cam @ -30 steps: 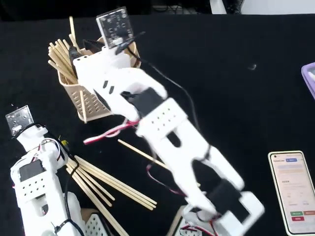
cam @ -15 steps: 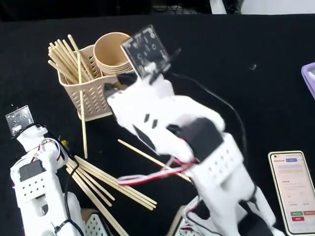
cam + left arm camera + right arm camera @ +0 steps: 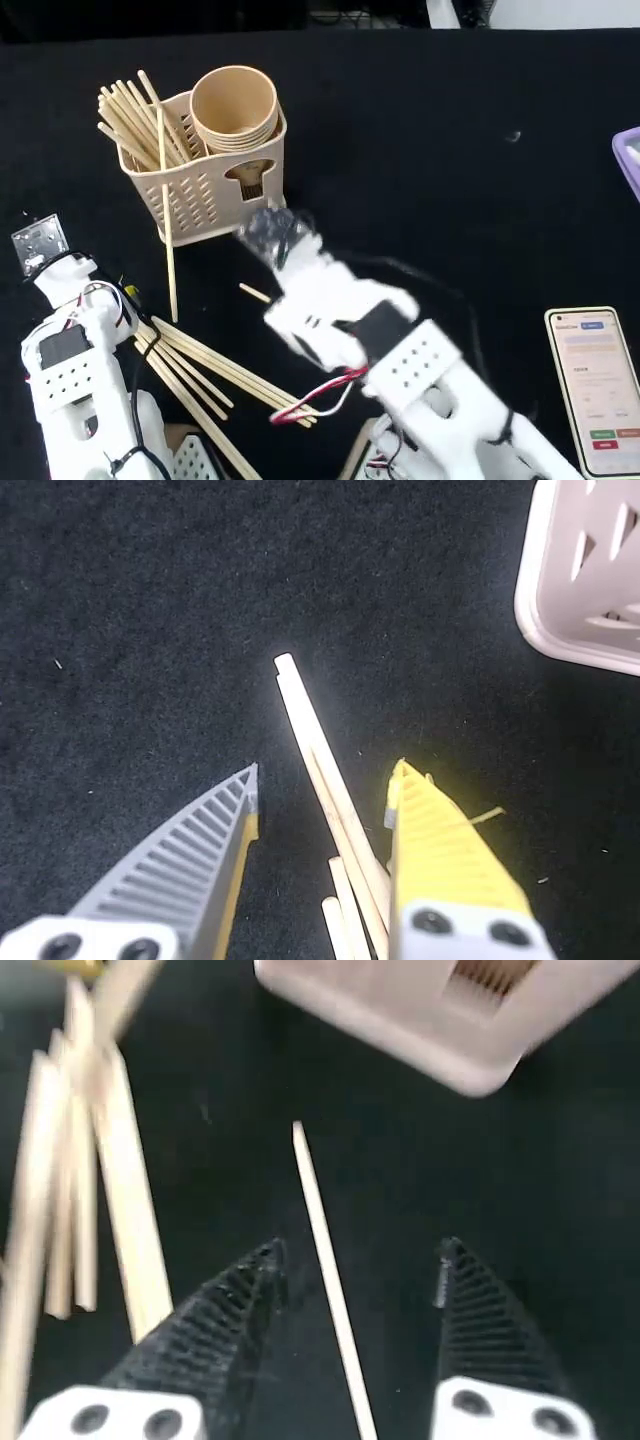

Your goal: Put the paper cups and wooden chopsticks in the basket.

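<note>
Basket (image 3: 203, 198) holds cups (image 3: 236, 103) (stacked) and chopsticks (image 3: 131, 117)

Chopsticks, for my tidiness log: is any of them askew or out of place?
One chopstick pokes out through the basket's side, its lower end on the table. A loose bundle lies fanned on the table, not yet in the basket.

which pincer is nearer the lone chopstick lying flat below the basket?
Right. The right pincer is open astride the lone chopstick. The left pincer is open over the end of the chopstick pile, farther off.
</note>
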Robot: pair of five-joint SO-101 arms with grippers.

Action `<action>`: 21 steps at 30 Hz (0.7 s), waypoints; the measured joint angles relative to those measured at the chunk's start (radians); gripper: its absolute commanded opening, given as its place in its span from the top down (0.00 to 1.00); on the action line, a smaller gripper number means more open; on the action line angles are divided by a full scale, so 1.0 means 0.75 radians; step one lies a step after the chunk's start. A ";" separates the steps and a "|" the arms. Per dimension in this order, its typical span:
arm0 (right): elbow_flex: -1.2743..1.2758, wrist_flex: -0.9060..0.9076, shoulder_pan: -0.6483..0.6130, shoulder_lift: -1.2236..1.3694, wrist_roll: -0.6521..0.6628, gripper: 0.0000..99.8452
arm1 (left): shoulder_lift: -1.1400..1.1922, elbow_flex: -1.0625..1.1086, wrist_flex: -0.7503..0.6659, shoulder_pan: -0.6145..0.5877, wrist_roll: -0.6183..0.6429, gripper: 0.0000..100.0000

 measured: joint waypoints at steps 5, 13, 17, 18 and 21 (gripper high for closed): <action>0.331 -0.268 0.000 -0.002 0.018 0.74 | 0.002 -0.002 0.020 0.000 0.000 0.78; 0.413 -0.299 0.000 -0.002 0.127 0.74 | 0.002 -0.051 0.098 0.000 0.000 0.78; 0.415 -0.303 0.000 0.106 0.141 0.74 | 0.002 -0.051 0.098 0.000 0.000 0.78; 0.405 -0.303 0.000 0.155 0.141 0.74 | 0.002 -0.051 0.098 0.000 0.000 0.78; 0.338 -0.305 0.000 0.342 0.141 0.74 | 0.002 -0.051 0.098 0.000 0.000 0.78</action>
